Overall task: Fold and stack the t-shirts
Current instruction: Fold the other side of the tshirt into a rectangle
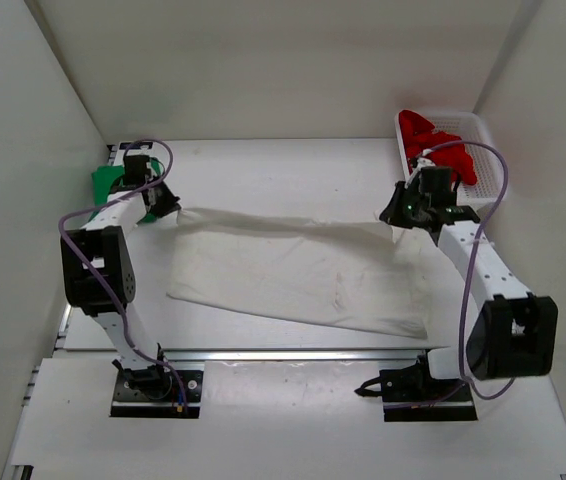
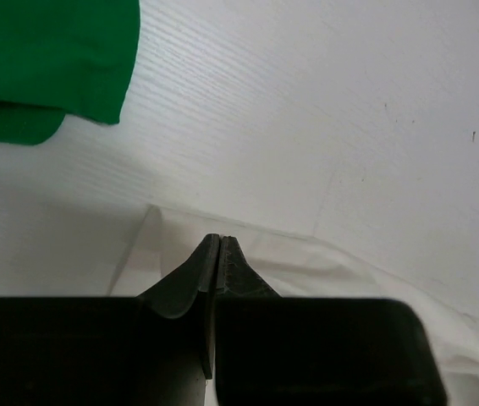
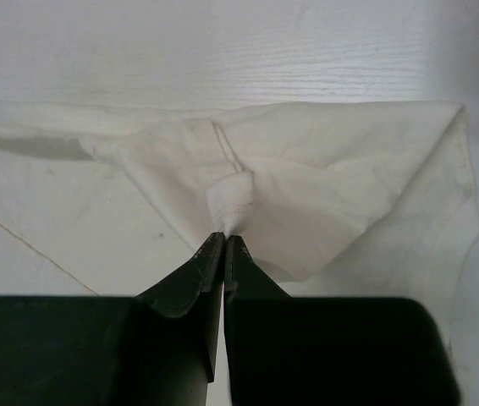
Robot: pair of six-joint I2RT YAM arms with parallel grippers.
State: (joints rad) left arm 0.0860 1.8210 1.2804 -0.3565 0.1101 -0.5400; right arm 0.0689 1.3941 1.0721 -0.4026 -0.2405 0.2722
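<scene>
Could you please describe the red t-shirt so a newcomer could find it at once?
At the far right corner of the table stands a white mesh basket. The red t-shirt lies bunched inside it, the only shirt that is red.

Pretty clearly a robot lab test cell: white table [image 1: 293, 165] boxed in by plain white walls [image 1: 23, 120], with a left arm [image 1: 98, 265] and right arm [image 1: 508, 335] bolted at its near edge (purple cables [image 1: 506, 180] looped along both).
</scene>
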